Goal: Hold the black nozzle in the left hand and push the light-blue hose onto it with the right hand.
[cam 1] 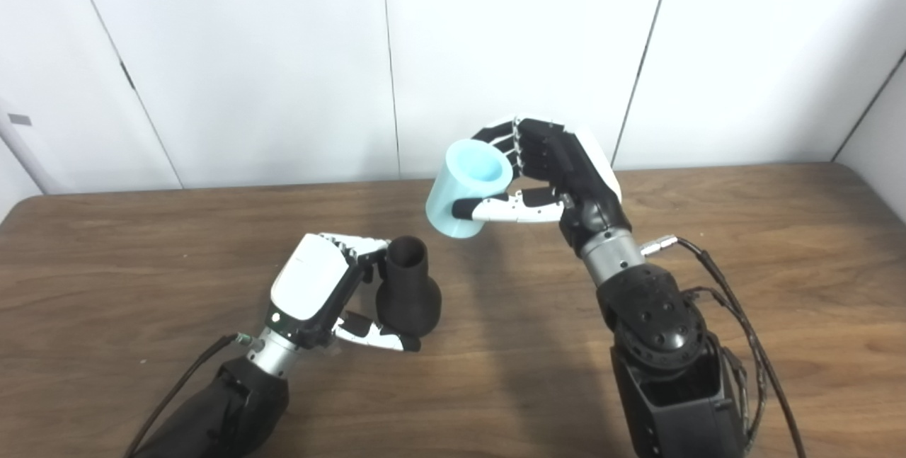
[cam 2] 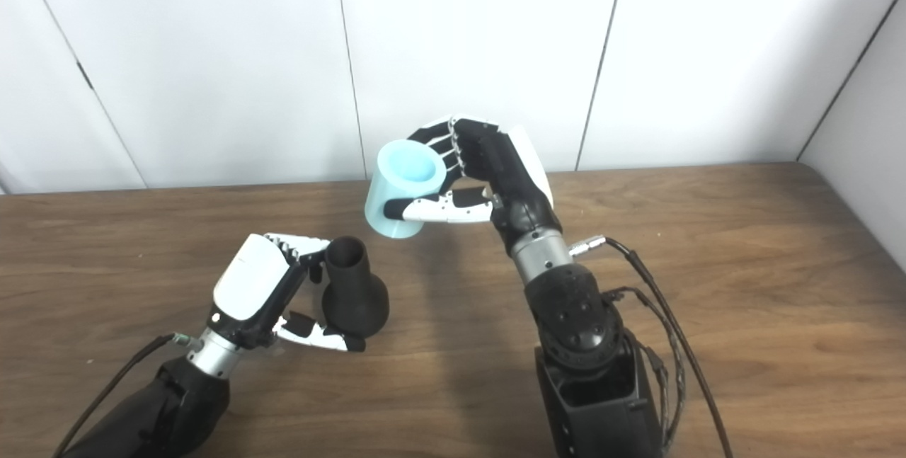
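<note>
While the brown wood-grain table spreads beneath both arms, the right hand clasps the short light-blue cylindrical hose in the air, up and right of the black flared nozzle, which the left hand grips upright on the tabletop.

Open air between light-blue hose and black nozzle; no contact between the two. Nozzle mouth facing up, unobstructed from above. Hose at 1 o'clock of the nozzle, raised off the table. Left hand closed around the nozzle at 9 o'clock; fingers beside the neck, thumb across the base. Right hand occupying the hose's 3 o'clock side. Bare table at 12 o'clock.
</note>
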You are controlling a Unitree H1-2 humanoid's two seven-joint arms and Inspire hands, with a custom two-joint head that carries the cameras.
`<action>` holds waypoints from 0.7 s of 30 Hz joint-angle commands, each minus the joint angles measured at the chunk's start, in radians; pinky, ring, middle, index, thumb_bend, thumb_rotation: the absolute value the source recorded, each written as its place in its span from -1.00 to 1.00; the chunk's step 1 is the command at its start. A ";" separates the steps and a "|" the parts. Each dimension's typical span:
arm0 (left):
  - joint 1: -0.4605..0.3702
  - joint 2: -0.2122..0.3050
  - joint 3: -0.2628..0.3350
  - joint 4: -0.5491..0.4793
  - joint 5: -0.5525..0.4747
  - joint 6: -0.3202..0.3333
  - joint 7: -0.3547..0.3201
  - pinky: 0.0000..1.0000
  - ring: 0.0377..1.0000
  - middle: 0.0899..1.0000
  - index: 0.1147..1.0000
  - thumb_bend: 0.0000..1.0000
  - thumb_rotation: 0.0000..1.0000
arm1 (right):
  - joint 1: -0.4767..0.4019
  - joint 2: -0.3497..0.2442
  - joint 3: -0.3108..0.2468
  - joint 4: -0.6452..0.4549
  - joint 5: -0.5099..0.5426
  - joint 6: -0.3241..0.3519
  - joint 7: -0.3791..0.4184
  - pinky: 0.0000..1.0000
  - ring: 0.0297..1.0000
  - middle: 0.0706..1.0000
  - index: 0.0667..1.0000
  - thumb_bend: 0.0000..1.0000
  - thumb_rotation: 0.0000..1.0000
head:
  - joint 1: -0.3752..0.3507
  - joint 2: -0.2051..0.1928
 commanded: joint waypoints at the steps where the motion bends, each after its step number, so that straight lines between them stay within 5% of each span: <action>1: 0.239 -0.189 -0.108 0.185 -0.037 -0.024 0.031 -0.39 -0.35 -0.25 -0.08 0.04 -1.00 | -0.071 0.052 -0.008 -0.093 -0.026 -0.001 0.029 -0.27 -0.15 -0.16 -0.04 0.04 -1.00 | -0.001 0.002; 21: 0.243 -0.192 -0.105 0.182 -0.035 -0.024 0.020 -0.39 -0.35 -0.26 -0.08 0.03 -1.00 | -0.028 0.116 -0.024 -0.080 -0.076 -0.001 0.110 -0.37 -0.19 -0.10 -0.05 0.03 -1.00 | 0.007 0.006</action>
